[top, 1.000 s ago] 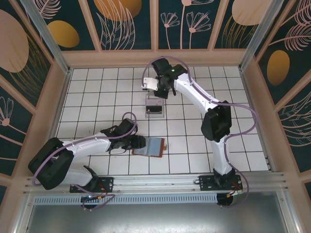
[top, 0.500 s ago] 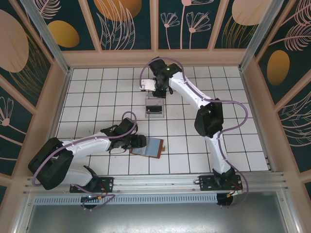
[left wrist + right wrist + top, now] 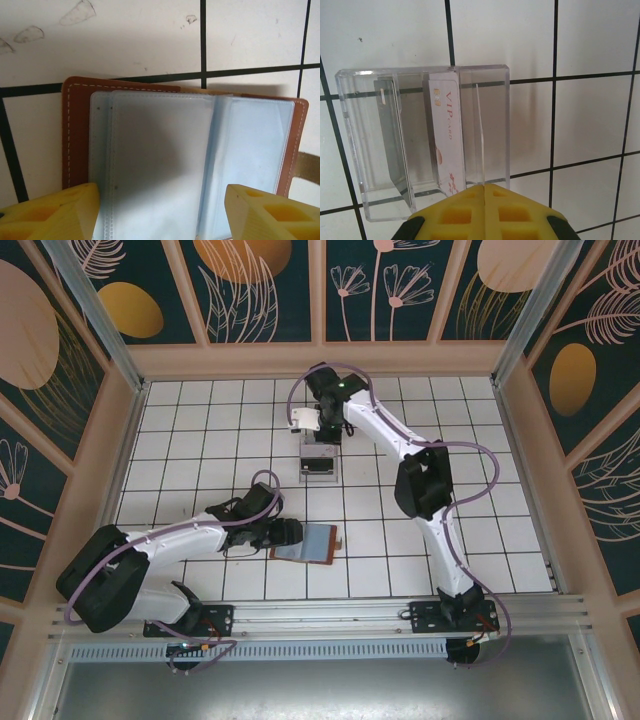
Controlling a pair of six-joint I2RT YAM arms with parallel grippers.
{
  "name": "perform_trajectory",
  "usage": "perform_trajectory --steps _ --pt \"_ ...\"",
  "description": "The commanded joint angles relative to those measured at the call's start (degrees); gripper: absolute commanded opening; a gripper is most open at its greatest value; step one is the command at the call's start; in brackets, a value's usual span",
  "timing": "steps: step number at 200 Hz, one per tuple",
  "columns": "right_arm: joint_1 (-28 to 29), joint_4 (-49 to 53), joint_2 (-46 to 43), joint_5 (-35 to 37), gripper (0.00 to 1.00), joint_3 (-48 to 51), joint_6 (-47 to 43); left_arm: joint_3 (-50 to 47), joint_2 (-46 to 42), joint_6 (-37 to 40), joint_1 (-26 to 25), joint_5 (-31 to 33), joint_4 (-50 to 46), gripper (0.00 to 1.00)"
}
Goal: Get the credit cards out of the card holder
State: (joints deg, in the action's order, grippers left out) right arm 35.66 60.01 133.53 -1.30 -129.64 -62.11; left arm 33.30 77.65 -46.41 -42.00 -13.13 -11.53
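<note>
While I lean both arms over the white tiled tabletop, my right arm stretches toward its far edge and my left arm lies low across the near left part. The clear plastic tray stands on the far half, about midway between the side edges. The card holder lies open and flat on the tabletop nearer the near edge, well apart from the tray, its pale blue sleeves up and the brown cover showing around them. In the tray two credit cards stand on edge in separate slots: a white VIP card and, nearer the near edge, a grey card. My left gripper hangs over the holder's near edge, fingers spread wide to either side of the sleeves. My right gripper sits above the tray's far part, toward its right side, fingers pressed together. A thin pale line runs from their seam into the tray; I cannot tell whether it is a card's edge or a divider.
</note>
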Motion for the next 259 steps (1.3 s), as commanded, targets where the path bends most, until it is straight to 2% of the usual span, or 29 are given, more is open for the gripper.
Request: perform_trajectory --steps 1,56,69,109,154,208,259 --pt "-0.3 1.1 1.9 0.7 0.00 -2.4 -1.5 -1.1 -1.0 -0.9 -0.1 -2.2 0.5 0.67" --pt "-0.1 1.1 3.0 0.9 0.00 -2.4 -2.1 -1.3 -2.4 -1.7 -0.1 -1.1 -0.4 0.67" --pt "0.1 0.9 3.2 1.3 0.07 -2.4 -2.3 -1.4 -2.6 -1.8 -0.1 -0.9 -0.5 0.68" --pt "0.3 -1.3 3.0 1.9 0.16 -2.4 -2.1 -1.5 -2.9 -1.8 -0.1 -0.4 -0.8 0.68" --pt "0.3 -3.7 2.7 4.3 0.21 -2.4 -1.9 -1.4 -3.8 -1.8 0.0 0.7 -1.6 0.68" --pt "0.3 -1.9 2.5 1.4 0.33 -2.1 -1.4 -1.2 -4.0 -1.9 0.0 1.1 -1.8 0.68" --pt "0.2 -1.6 2.7 0.4 0.37 -0.7 -1.1 -1.1 -3.7 -1.8 -0.1 1.0 -1.7 0.69"
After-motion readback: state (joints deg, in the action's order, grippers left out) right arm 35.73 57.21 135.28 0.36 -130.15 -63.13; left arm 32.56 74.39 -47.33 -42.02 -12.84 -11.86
